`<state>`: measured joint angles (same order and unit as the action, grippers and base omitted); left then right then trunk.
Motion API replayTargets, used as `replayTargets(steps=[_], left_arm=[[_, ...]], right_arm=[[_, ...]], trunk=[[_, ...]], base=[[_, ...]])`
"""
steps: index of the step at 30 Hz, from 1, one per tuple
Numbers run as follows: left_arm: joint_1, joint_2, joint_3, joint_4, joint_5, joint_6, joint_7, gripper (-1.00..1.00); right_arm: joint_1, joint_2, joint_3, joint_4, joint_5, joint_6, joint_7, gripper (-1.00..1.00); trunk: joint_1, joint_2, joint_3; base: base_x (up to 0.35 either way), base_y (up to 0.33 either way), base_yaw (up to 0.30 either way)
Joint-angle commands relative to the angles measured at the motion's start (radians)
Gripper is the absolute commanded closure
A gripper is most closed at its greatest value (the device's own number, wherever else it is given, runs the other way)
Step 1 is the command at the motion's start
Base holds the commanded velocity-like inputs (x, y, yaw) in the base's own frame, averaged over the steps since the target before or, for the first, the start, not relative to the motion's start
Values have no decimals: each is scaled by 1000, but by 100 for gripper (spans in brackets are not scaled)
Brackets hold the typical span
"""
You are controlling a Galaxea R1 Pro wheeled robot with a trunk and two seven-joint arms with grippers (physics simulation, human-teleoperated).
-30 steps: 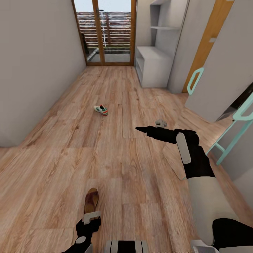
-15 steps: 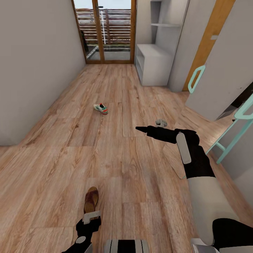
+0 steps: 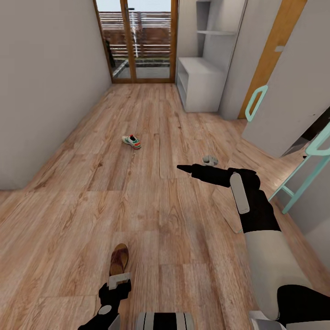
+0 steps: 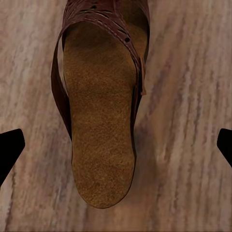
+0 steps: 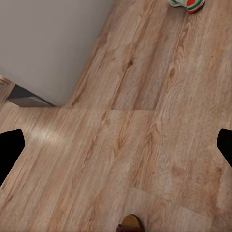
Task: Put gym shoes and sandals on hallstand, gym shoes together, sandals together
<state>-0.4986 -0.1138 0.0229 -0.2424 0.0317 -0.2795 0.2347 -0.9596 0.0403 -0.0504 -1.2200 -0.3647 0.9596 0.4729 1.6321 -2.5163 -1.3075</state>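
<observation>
One brown sandal (image 3: 119,259) with a tan insole lies on the corridor floor (image 3: 151,206) just in front of me. My left gripper (image 3: 119,280) hovers over its heel end. In the left wrist view the sandal (image 4: 101,121) lies between the wide-apart black fingertips (image 4: 9,150), and the left gripper (image 4: 116,150) is open and apart from it. One gym shoe (image 3: 131,141), white with green and red-orange, lies farther down the corridor. My right gripper (image 3: 183,168) is held out over bare floor, open and empty. The right wrist view catches the gym shoe (image 5: 187,4) and the sandal's tip (image 5: 129,224). The light-grey hallstand (image 3: 199,85) stands at the far right wall.
A small grey-white object (image 3: 210,160) lies on the floor just beyond my right gripper; what it is I cannot tell. A grey wall (image 3: 41,91) runs along the left. Glass doors (image 3: 137,41) close the far end. Teal-handled furniture (image 3: 302,174) crowds the right side.
The view tilted slightly a second ago. My left gripper is still over the sandal's heel. The right arm and the shoes have not moved.
</observation>
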Motion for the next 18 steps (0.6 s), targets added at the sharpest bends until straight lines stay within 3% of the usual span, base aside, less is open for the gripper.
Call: replayTargets(steps=[1, 15, 18], left_arm=[[-1, 0, 2, 1, 3, -4, 0, -100], [-11, -2, 2, -1, 4, -6, 0, -100], [-11, -1, 2, -1, 4, -6, 0, -100]], right_arm=[[-1, 1, -3, 0, 6, 5, 8, -100], [-1, 1, -3, -1, 6, 6, 7, -100], [-1, 1, -3, -1, 6, 6, 7, -100]], trunk=[[0, 0, -1], [0, 0, -1], [1, -1, -12]], base=[[0, 0, 0], [0, 0, 0], [0, 0, 0]])
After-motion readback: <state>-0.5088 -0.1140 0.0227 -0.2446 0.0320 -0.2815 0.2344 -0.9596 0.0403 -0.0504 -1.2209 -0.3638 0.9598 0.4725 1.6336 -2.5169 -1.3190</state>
